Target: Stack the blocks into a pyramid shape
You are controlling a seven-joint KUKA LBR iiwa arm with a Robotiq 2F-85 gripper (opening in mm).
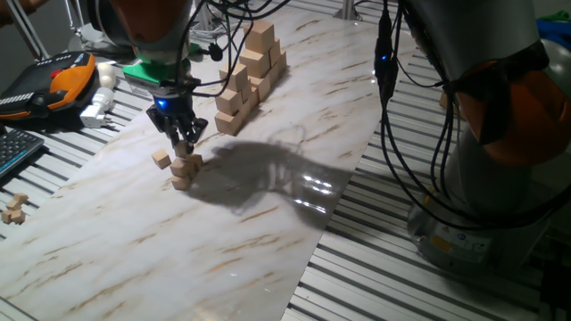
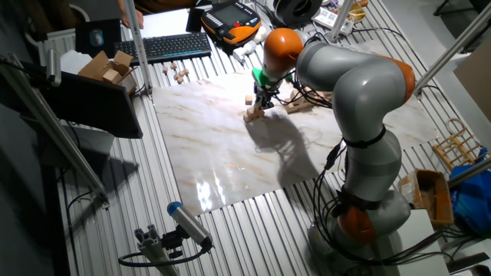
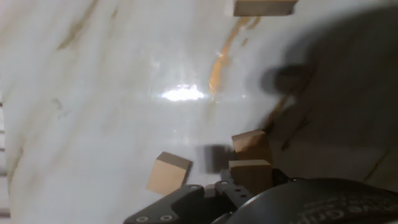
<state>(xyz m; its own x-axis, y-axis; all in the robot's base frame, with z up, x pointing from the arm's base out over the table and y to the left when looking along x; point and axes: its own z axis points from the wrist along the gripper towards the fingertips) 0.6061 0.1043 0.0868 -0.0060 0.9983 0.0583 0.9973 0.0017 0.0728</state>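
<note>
Several small blocks (image 1: 186,168) sit in a loose cluster toward the left long edge of the marble board (image 1: 268,223), roughly midway along it, and we count one single block (image 1: 161,159) lying just left of the rest, apart from them. Moving right, the cluster itself looks like four or five cubes touching, with one seeming to rest on another, though we cannot tell the exact rows from here. Our gripper (image 1: 185,141) hangs directly above this cluster with its fingertips at a cube on top; we cannot tell whether the jaws are clamped on that cube or merely beside it, since the hand view shows only the finger bases and a cube (image 3: 250,175) close in front of them. Further right, near the far corner of the board, stands the staircase of larger cubes (image 1: 251,76), well apart from our work.

We judge that we are placing or seating a block on top of the stacked cubes, with the pyramid partly built. Next we probably need to release cleanly without nudging the base, then fetch the stray block on the left.
</note>
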